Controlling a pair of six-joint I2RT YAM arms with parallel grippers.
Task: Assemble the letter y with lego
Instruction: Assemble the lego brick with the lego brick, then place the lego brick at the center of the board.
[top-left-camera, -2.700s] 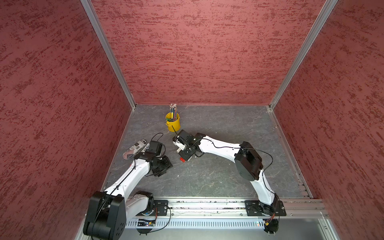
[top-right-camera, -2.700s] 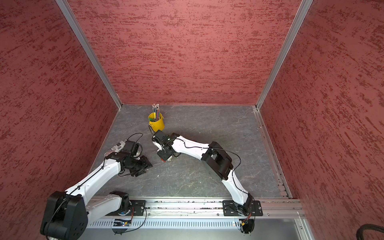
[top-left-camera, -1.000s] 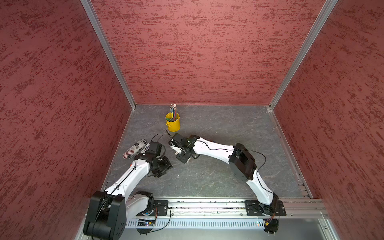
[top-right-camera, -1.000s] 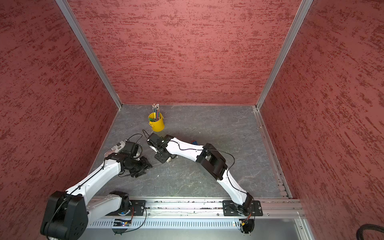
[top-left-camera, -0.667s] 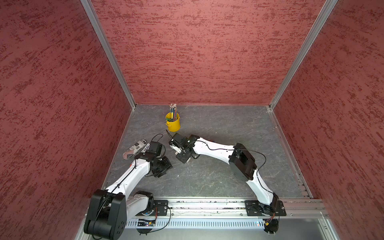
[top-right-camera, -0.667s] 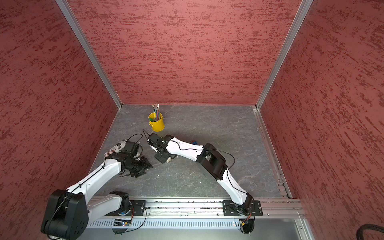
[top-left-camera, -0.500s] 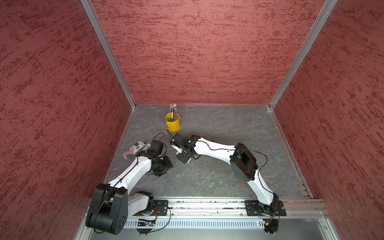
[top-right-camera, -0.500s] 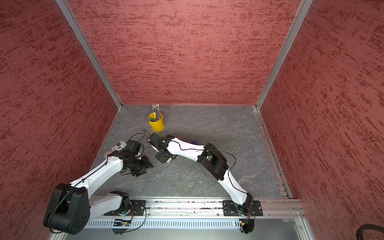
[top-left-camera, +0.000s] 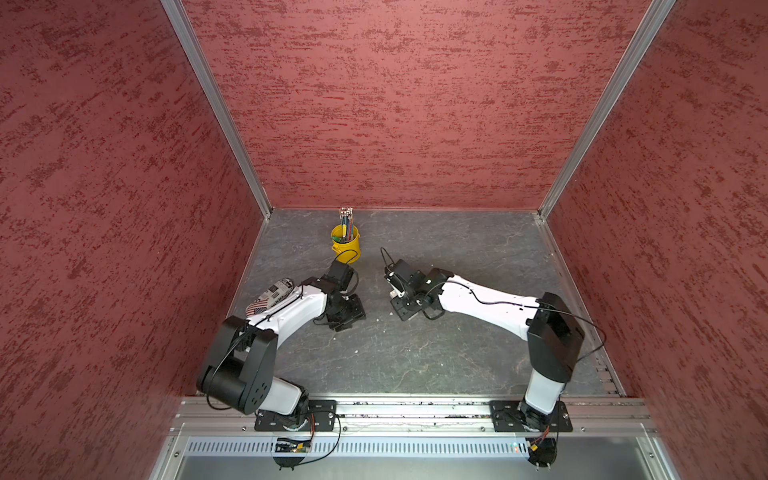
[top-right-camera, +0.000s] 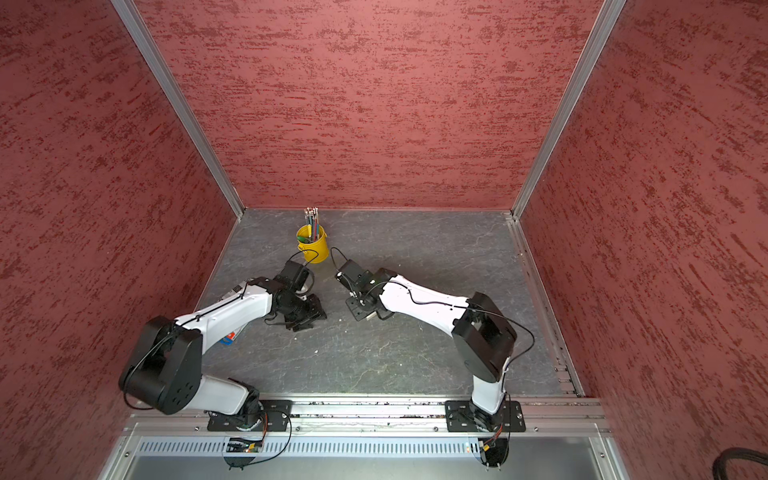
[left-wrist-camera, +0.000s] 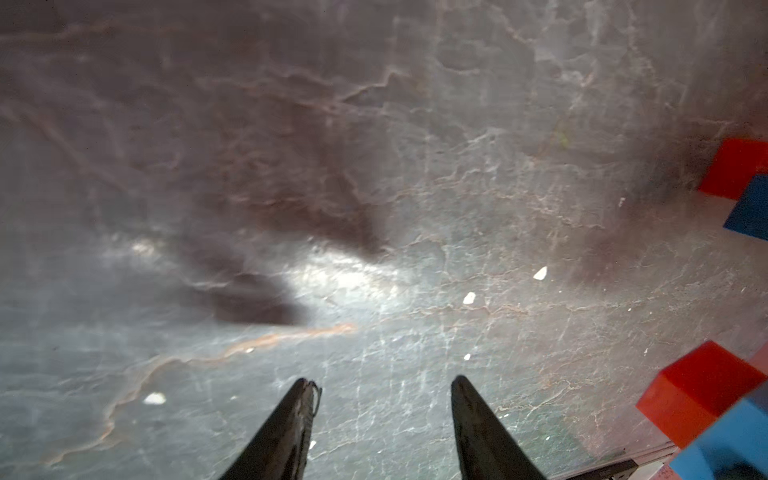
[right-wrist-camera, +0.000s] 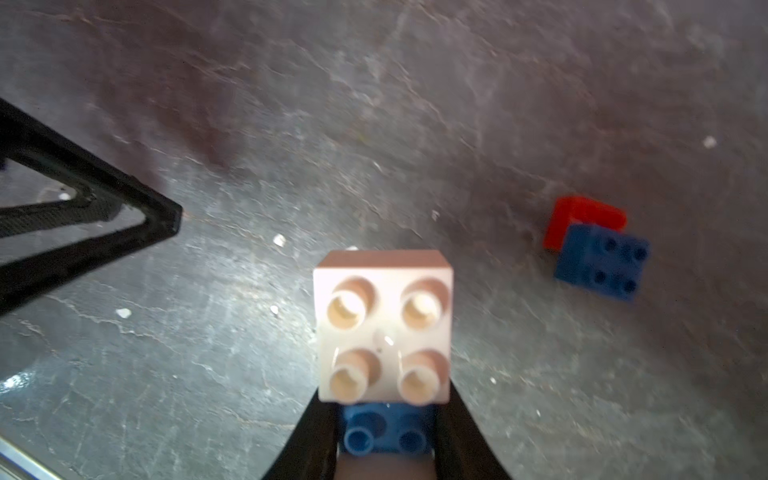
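In the right wrist view my right gripper (right-wrist-camera: 384, 415) is shut on a blue lego brick (right-wrist-camera: 386, 432). A white brick (right-wrist-camera: 384, 324) is joined to it and sticks out past the fingertips, studs facing the camera. A red brick (right-wrist-camera: 582, 216) and a blue square brick (right-wrist-camera: 602, 262) lie joined on the grey floor nearby. The left wrist view catches that pair, red (left-wrist-camera: 735, 172) and blue (left-wrist-camera: 750, 208), at its edge. My left gripper (left-wrist-camera: 383, 380) hangs open over bare floor with nothing between its fingers. In both top views the two grippers, left (top-left-camera: 347, 318) and right (top-left-camera: 403, 309), face each other, a short gap apart.
A yellow pencil bucket (top-left-camera: 345, 245) stands behind the grippers. A printed packet (top-left-camera: 270, 297) lies beside the left arm by the left wall. Another red and blue shape (left-wrist-camera: 698, 399) shows blurred at the left wrist view's edge. Red walls close three sides; a metal rail (top-left-camera: 395, 409) runs along the front.
My right gripper has moved to the right with its bricks, away from the left gripper. The left gripper has shifted right and slightly toward the back, and its elbow has risen.
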